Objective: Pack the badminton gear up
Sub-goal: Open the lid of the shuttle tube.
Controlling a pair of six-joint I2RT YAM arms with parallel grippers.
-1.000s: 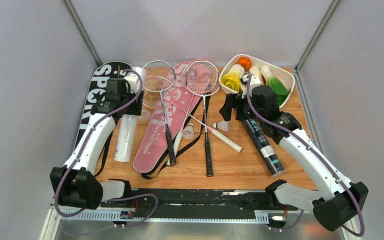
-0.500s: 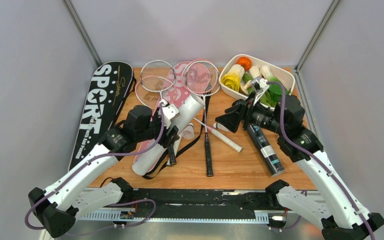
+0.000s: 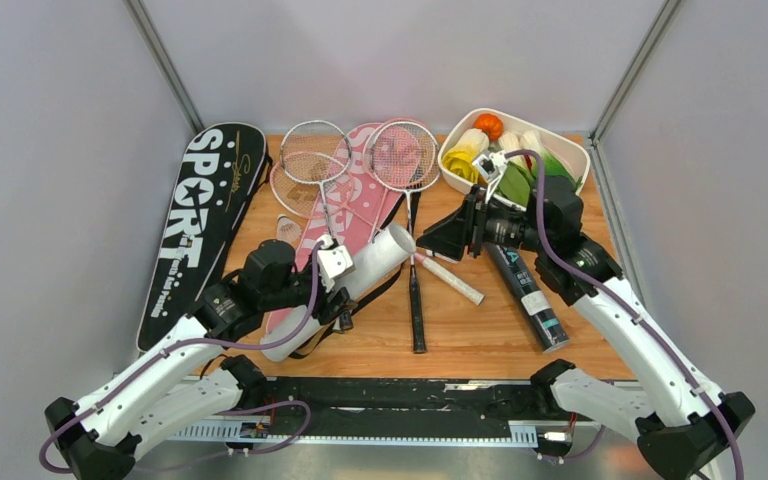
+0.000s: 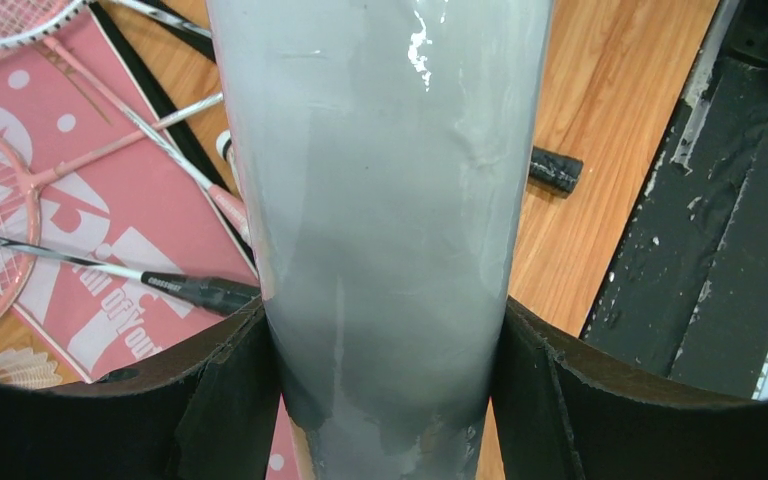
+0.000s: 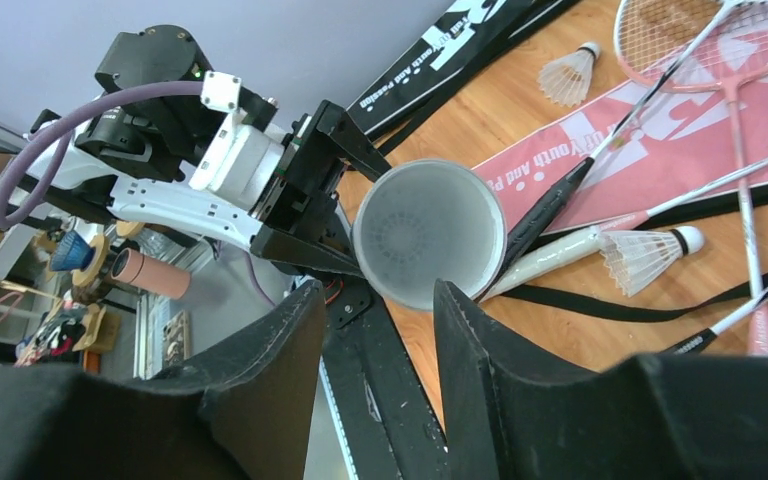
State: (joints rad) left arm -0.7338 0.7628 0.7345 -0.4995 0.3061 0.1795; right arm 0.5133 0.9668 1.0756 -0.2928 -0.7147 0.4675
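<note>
My left gripper (image 3: 326,283) is shut on a long white tube (image 3: 352,276) and holds it tilted above the pink "SPORT" cover (image 3: 352,190). The tube fills the left wrist view (image 4: 380,200) between my fingers (image 4: 230,390). Its open mouth (image 5: 428,232) faces my right gripper (image 3: 438,238), which is open and empty just beyond it (image 5: 380,300). Rackets (image 3: 402,155) lie across the pink cover. One shuttlecock (image 3: 288,228) lies left of the pink cover, another (image 5: 640,255) by a white racket handle. A black tube (image 3: 525,285) lies at the right. The black "SPORT" cover (image 3: 195,215) lies at the left.
A white bowl (image 3: 572,150) of toy vegetables stands at the back right, partly behind my right arm. Black racket handles (image 3: 416,310) reach toward the front edge. Grey walls close in on both sides.
My left arm has carried the white tube from the back left to the centre and tilted its mouth to the right. My right gripper has risen and turned to face that mouth.
</note>
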